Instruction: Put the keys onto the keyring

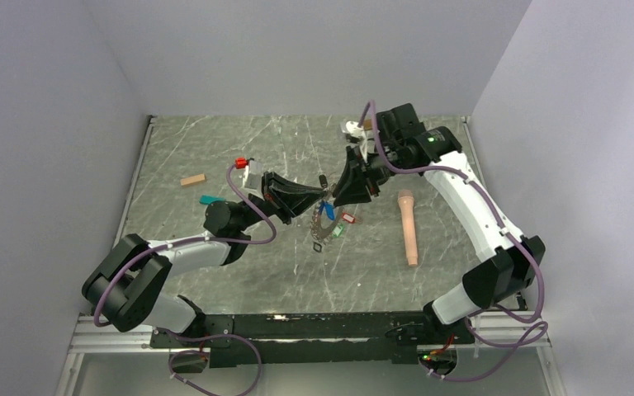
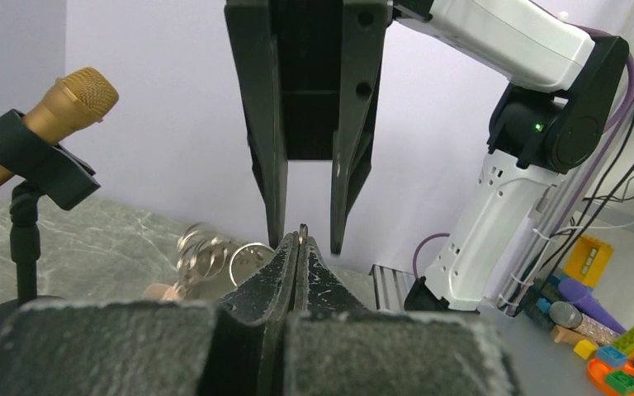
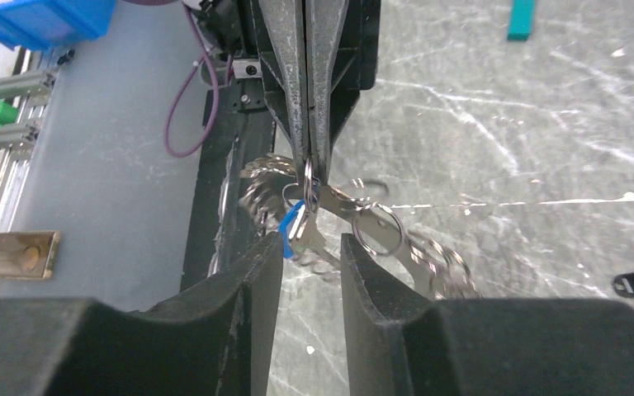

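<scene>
The top view is lit evenly and softly from above; only faint, short shadows are cast on the table [image 1: 206,148], whose marble veins are picked out palely, and the walls [image 1: 297,49] are rendered flat lilac-grey. In the left wrist view, the left gripper [image 2: 300,241] along the bottom edge is thrown out of focus, and the keyring [image 2: 208,252] at lower centre is smeared into a bright blur. In the right wrist view, the right gripper [image 3: 309,247] at the bottom is likewise softened, glints are scattered off the metal, and white glare is streaked across the table at right.
</scene>
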Robot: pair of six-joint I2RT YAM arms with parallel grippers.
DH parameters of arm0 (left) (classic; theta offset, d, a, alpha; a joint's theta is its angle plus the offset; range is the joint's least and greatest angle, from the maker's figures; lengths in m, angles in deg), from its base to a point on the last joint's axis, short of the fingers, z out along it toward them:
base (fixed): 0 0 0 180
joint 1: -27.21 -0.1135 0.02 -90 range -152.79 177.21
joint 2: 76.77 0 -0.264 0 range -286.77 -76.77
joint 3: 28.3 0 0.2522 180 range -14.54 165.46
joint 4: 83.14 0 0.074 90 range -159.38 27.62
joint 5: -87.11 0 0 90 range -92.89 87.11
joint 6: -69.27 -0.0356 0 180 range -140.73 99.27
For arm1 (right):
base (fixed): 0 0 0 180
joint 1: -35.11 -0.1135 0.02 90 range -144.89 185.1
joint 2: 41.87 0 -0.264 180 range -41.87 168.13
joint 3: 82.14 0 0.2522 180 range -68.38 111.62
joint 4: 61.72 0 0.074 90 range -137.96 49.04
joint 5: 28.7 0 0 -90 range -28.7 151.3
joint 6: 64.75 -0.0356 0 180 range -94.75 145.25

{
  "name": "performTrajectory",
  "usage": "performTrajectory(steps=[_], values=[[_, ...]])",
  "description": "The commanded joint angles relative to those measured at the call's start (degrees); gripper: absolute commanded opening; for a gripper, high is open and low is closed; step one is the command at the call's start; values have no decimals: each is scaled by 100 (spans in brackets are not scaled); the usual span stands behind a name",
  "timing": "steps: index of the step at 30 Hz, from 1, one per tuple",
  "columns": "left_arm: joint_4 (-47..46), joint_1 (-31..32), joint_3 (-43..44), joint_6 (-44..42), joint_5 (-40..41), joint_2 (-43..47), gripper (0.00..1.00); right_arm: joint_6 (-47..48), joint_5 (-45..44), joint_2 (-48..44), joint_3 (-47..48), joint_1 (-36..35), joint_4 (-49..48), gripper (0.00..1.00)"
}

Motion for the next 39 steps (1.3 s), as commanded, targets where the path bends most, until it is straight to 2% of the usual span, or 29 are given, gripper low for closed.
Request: performTrajectory(steps=[1, 8, 17, 22, 29, 34, 35, 36, 39], values=[[-1026, -74, 219, 247, -311, 64, 0, -117, 500, -410, -85, 128, -503, 38], [-1022, -76, 299, 334, -355, 18, 0, -485, 712, -244, -137, 114, -805, 37], [-1017, -76, 311, 330, -269, -10, 0, -788, 480, -165, -233, -11, -1056, 33], [-1022, -72, 338, 350, -258, -50, 0, -783, 460, -89, -141, -69, -1008, 25], [-843, -70, 319, 256, -293, 7, 0, -739, 519, -40, -70, -69, -947, 0], [-196, -84, 310, -12, -480, 218, 0, -453, 379, -45, 19, -82, -711, 0], [64, -92, 319, -99, -579, 300, 1, -332, 299, -30, 60, -98, -556, 0], [392, -102, 332, -208, -683, 434, 7, -214, 190, -11, 114, -116, -415, 0], [1739, -159, 396, -845, -976, 916, 33, 302, -248, 85, 329, -187, 142, 0]])
